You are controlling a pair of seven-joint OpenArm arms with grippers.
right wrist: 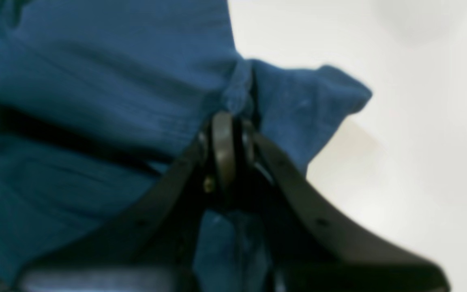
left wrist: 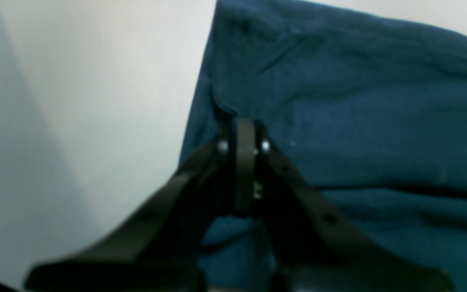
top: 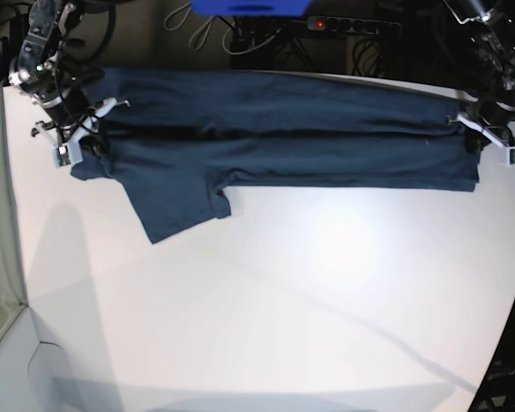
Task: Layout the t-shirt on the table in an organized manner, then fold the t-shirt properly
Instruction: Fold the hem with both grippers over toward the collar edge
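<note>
The dark navy t-shirt (top: pixel 283 137) lies stretched as a long band across the far side of the white table (top: pixel 266 309), doubled over along its length. One sleeve (top: pixel 180 206) sticks out toward the front near the left end. My left gripper (top: pixel 476 137) is shut on the t-shirt's right end, and the wrist view shows its fingertips (left wrist: pixel 243 125) pinching the cloth's (left wrist: pixel 359 121) edge. My right gripper (top: pixel 90 146) is shut on the left end, where bunched fabric (right wrist: pixel 95 81) is caught between its tips (right wrist: pixel 227 117).
Behind the table lie cables, a power strip (top: pixel 352 26) with a red light and a blue object (top: pixel 249 7). The table's edge curves away at the right (top: pixel 506 326) and drops off at the lower left (top: pixel 17 326).
</note>
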